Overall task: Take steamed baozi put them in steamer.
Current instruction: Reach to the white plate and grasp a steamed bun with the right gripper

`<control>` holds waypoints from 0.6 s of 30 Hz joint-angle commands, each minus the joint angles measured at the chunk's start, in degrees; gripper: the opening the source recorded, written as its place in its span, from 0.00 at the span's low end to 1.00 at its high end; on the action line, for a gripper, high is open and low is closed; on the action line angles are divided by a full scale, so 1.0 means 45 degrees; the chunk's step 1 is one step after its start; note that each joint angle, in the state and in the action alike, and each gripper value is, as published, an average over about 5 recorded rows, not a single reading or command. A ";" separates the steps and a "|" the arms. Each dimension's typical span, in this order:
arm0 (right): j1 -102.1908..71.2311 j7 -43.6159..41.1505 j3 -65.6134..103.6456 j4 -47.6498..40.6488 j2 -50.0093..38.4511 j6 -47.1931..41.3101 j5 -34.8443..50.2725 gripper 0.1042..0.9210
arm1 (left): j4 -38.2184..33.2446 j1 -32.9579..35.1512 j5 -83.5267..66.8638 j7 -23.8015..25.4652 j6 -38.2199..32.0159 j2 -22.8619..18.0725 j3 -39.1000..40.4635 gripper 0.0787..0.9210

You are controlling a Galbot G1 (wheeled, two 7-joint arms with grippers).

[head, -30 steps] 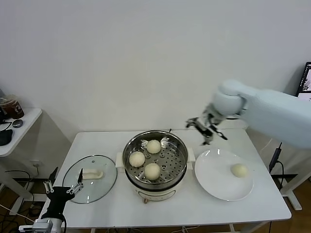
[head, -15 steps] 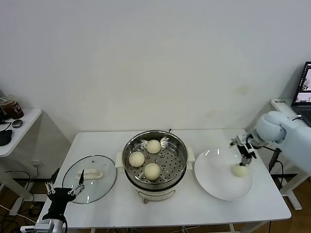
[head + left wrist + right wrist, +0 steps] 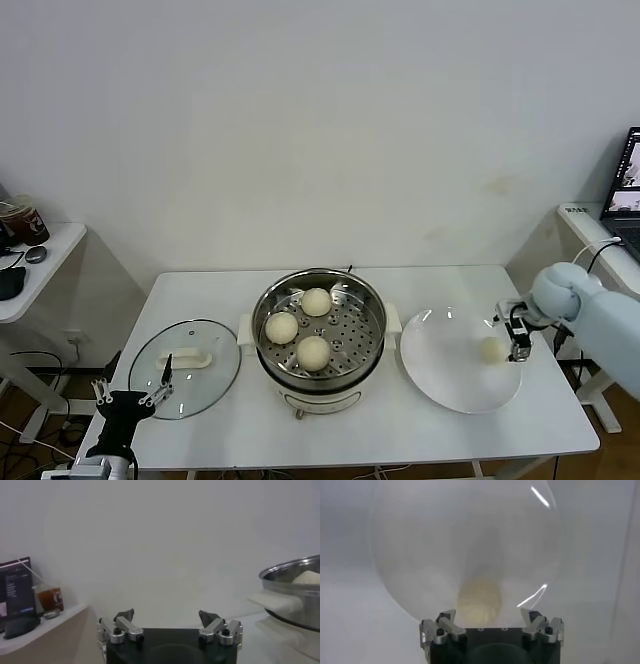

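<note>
We see three steamed baozi [image 3: 313, 351] in the steamer [image 3: 372, 322]; the fourth bun [image 3: 490, 349] lies on the plate [image 3: 440, 365], blurred between the right gripper's [image 3: 516, 342] parted fingers. The left gripper [image 3: 132, 395], fingers apart, is parked low beside the lid [image 3: 215, 368].

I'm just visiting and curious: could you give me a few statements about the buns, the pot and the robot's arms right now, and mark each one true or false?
1. Three steamed baozi lie in the steamer. True.
2. The white plate is bare. False: one bun lies on it.
3. The right gripper is at the plate's outer edge, by that bun, jaws open. True.
4. The glass lid covers the steamer. False: it lies on the table to the steamer's left.
5. The left gripper holds a bun. False: it is open and holds nothing, low by the table's front left corner.
</note>
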 commanded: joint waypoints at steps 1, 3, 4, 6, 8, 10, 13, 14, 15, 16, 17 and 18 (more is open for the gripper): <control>-0.0900 0.0188 0.0743 -0.1235 0.0939 0.0106 -0.0797 0.87 | -0.0029 0.0011 0.0011 -0.0007 -0.0007 -0.0024 0.0001 0.88; -0.0895 0.0279 0.0795 -0.1349 0.1032 0.0102 -0.0940 0.84 | -0.0037 0.0006 0.0018 -0.0009 -0.0008 -0.0043 0.0011 0.88; -0.0892 0.0311 0.0824 -0.1406 0.1076 0.0107 -0.1000 0.83 | -0.0039 0.0005 0.0023 -0.0010 -0.0010 -0.0053 0.0019 0.88; -0.0886 0.0359 0.0890 -0.1512 0.1159 0.0106 -0.1094 0.78 | -0.0042 0.0010 0.0033 -0.0010 -0.0014 -0.0067 0.0032 0.88; -0.0879 0.0356 0.0932 -0.1549 0.1213 0.0089 -0.1091 0.74 | -0.0047 0.0022 0.0038 -0.0011 -0.0021 -0.0072 0.0037 0.88; -0.0872 0.0320 0.0937 -0.1527 0.1237 0.0052 -0.1062 0.71 | -0.0056 0.0036 0.0038 -0.0014 -0.0025 -0.0073 0.0033 0.88; -0.0853 0.0218 0.0905 -0.1449 0.1225 -0.0015 -0.1034 0.63 | -0.0090 0.0053 0.0038 -0.0017 -0.0027 -0.0090 0.0028 0.88; -0.0833 0.0174 0.0893 -0.1418 0.1206 -0.0029 -0.1032 0.60 | -0.0108 0.0060 0.0039 -0.0017 -0.0027 -0.0100 0.0030 0.88; -0.0804 0.0143 0.0882 -0.1374 0.1179 -0.0042 -0.1023 0.57 | -0.0128 0.0067 0.0042 -0.0017 -0.0025 -0.0110 0.0033 0.88; -0.0754 0.0112 0.0865 -0.1297 0.1126 -0.0062 -0.0992 0.55 | -0.0152 0.0076 0.0047 -0.0016 -0.0024 -0.0118 0.0037 0.88; -0.0672 0.0079 0.0826 -0.1201 0.1064 -0.0077 -0.0950 0.51 | -0.0175 0.0085 0.0052 -0.0015 -0.0022 -0.0123 0.0040 0.88; -0.0561 0.0051 0.0773 -0.1084 0.0987 -0.0099 -0.0860 0.49 | -0.0193 0.0091 0.0055 -0.0015 -0.0020 -0.0125 0.0042 0.88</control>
